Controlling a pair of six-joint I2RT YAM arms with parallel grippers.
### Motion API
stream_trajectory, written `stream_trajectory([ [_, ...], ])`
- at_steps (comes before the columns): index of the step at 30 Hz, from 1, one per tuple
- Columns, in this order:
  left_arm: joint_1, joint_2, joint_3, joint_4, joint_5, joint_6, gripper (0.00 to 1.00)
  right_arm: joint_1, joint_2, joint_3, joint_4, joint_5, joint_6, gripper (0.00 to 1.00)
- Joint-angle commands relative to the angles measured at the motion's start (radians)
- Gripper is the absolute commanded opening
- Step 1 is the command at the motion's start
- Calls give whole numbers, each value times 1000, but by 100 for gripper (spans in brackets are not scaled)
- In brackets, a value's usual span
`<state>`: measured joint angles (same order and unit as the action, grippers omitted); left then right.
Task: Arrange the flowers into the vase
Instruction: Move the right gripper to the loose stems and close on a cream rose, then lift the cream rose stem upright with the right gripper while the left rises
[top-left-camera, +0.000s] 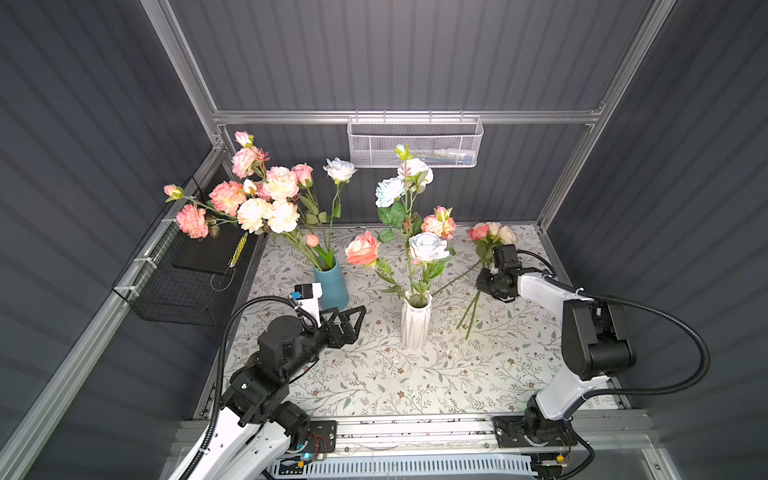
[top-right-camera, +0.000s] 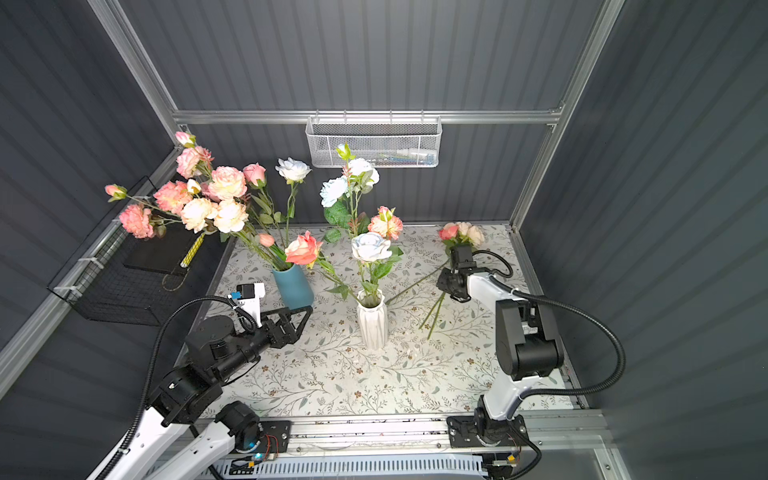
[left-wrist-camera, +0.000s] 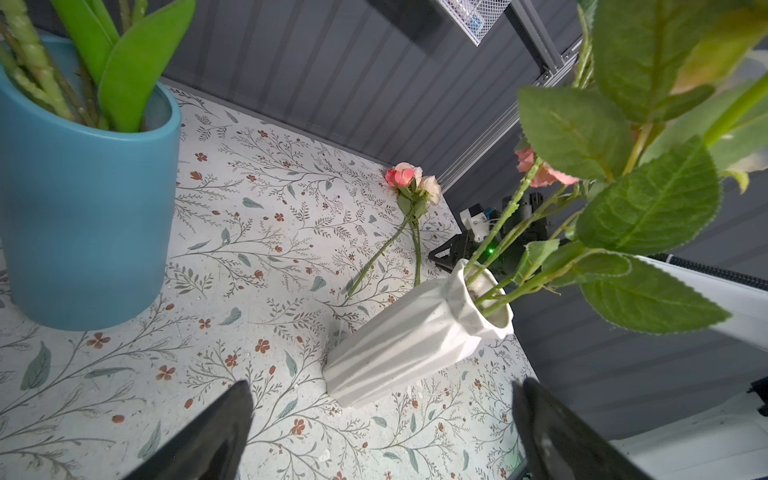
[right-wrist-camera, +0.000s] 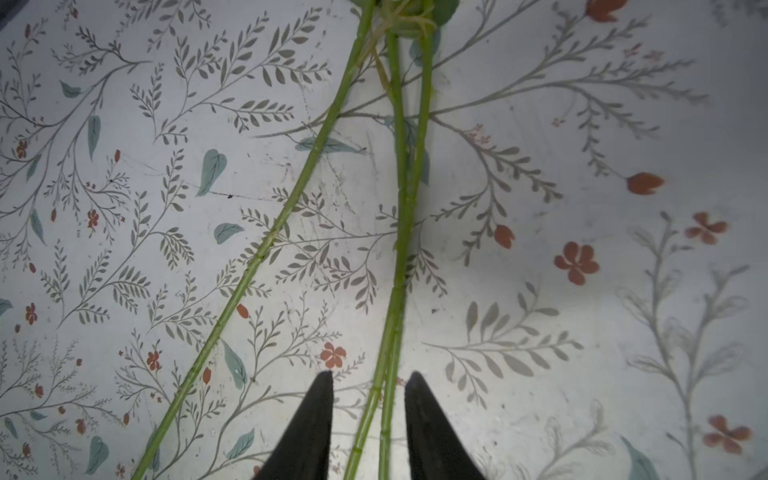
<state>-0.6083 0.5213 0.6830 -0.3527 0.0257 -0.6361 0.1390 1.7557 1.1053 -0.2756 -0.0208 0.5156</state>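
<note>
A white ribbed vase (top-left-camera: 415, 324) (top-right-camera: 372, 328) (left-wrist-camera: 407, 345) stands mid-table holding several flowers (top-left-camera: 428, 247) with pale-blue, peach and pink blooms. Three more flowers (top-left-camera: 492, 235) (top-right-camera: 461, 233) (left-wrist-camera: 409, 178) lie on the cloth at the back right. My right gripper (top-left-camera: 482, 286) (top-right-camera: 444, 286) (right-wrist-camera: 370, 376) points down over their stems. Its jaws stand astride two green stems (right-wrist-camera: 399, 249), narrow but with a gap on each side; a third stem (right-wrist-camera: 270, 237) lies outside them. My left gripper (top-left-camera: 358, 322) (top-right-camera: 305, 318) (left-wrist-camera: 384, 399) hovers wide open and empty, left of the white vase.
A blue vase (top-left-camera: 331, 282) (top-right-camera: 293, 286) (left-wrist-camera: 83, 208) full of pink and cream blooms stands just behind my left gripper. A black wire basket (top-left-camera: 178, 282) hangs on the left wall and a white mesh basket (top-left-camera: 415, 141) on the back wall.
</note>
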Motion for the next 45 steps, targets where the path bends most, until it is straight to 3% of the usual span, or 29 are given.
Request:
stream_trajectory([
  [1, -2, -9, -4, 13, 8, 10, 100, 11, 42, 80, -56, -2, -2, 37],
  [9, -2, 6, -2, 21, 19, 16, 100, 38, 223, 310, -184, 86, 45, 51],
  [16, -2, -2, -3, 20, 19, 21, 100, 73, 410, 572, -375, 176, 35, 54],
  [25, -2, -20, -7, 2, 5, 32, 100, 85, 522, 697, -450, 176, 51, 56],
  [27, -2, -20, -3, -5, 3, 33, 100, 85, 542, 722, -469, 168, 50, 52],
  [31, -2, -25, -2, -10, -2, 39, 100, 83, 563, 740, -486, 153, 48, 28],
  [34, -2, -25, -3, -9, -5, 39, 100, 82, 560, 731, -479, 142, 49, 15],
  [41, -2, -13, 0, -7, 2, 38, 100, 64, 507, 665, -401, 115, 33, 0],
  [45, -2, -9, 4, -6, 3, 39, 100, 44, 446, 586, -334, 72, 20, 0],
])
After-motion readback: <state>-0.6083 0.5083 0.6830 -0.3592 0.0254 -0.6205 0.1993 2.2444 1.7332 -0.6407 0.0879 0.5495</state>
